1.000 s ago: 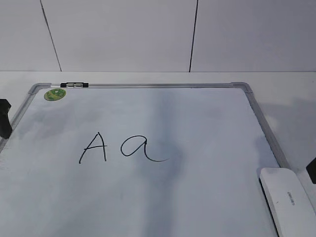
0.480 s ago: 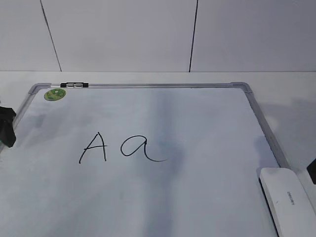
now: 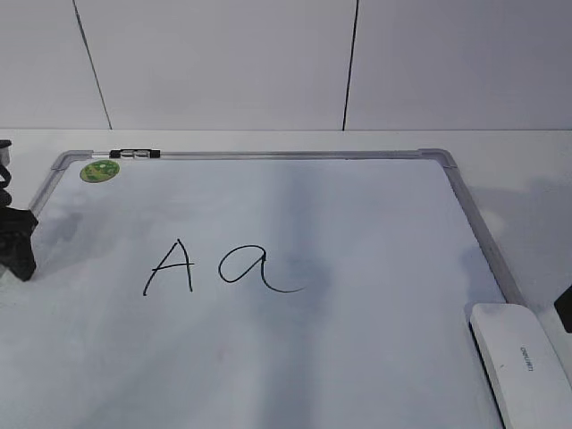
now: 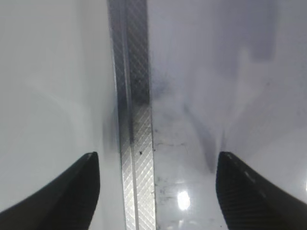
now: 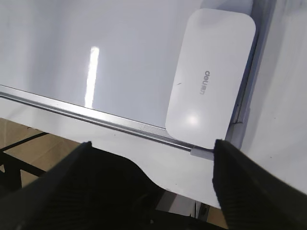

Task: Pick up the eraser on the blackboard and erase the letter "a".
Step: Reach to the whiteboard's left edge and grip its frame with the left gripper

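Observation:
The blackboard is a white board with a silver frame, lying flat on the table. A capital "A" and the letter "a" are written on it in black. The eraser is a white glossy block lying at the board's near right corner; it also shows in the right wrist view. My left gripper is open over the board's left frame edge; it shows at the left edge of the exterior view. My right gripper is open and empty, short of the eraser, over the board's near edge.
A round green sticker and a small black-and-silver clip sit at the board's far left corner. A white wall stands behind the table. The table's front edge and dark frame show below in the right wrist view.
My left gripper has moved in from the left edge, down and toward the board's left frame. The eraser and letters have not moved.

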You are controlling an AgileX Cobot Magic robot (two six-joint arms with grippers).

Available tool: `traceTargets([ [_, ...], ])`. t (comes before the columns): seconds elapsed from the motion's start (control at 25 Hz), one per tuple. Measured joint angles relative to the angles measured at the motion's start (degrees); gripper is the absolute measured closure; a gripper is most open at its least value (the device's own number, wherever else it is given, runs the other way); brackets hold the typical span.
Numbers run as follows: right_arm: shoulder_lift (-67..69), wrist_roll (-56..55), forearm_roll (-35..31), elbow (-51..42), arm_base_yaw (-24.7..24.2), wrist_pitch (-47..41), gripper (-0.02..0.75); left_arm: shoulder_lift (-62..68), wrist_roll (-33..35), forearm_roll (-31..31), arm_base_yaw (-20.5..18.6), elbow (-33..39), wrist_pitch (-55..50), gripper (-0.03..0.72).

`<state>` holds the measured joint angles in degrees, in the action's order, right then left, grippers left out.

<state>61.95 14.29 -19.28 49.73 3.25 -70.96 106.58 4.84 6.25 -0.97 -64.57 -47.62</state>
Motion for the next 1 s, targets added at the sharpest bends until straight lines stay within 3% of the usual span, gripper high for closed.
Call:
traceTargets([
  [0.44,0.0,0.0,-0.59,0.0,0.0,0.0,0.15,0.89,0.54,-0.1,0.0,0.0,0.22,0.13],
  [1.0,0.0,0.0,-0.89,0.0,0.0,0.0,0.15,0.89,0.71,-0.6,0.0,0.0,0.22,0.243],
])
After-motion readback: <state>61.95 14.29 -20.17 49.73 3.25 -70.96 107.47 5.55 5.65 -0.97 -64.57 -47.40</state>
